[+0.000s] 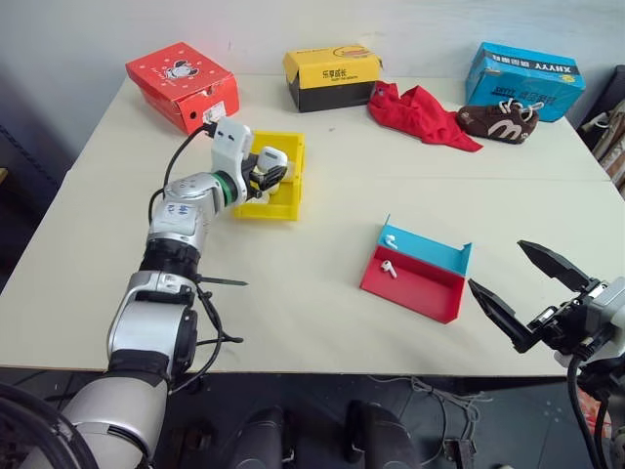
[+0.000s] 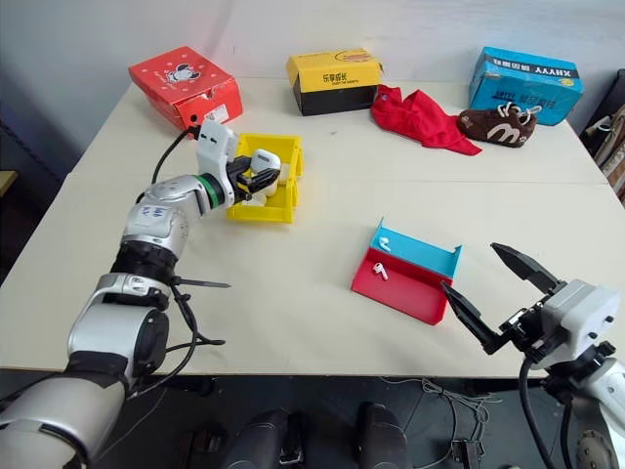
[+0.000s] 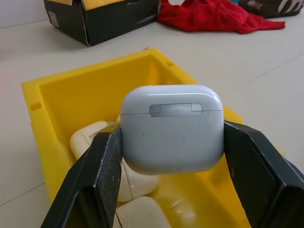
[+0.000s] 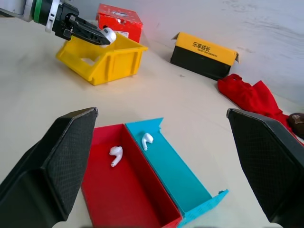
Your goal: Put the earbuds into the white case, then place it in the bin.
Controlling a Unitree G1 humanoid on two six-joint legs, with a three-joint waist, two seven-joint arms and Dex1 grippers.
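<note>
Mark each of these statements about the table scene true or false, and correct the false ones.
1. The left hand grips a white case over the yellow bin. True.
2. The right hand is shut on an earbud. False: its fingers stand wide open and empty.
3. Two earbuds lie in the red-and-blue tray. True.
4. The yellow bin holds nothing. False: other white cases lie inside it.
5. The brown shoe sits on the red shoebox. False: it lies by the blue shoebox.
</note>
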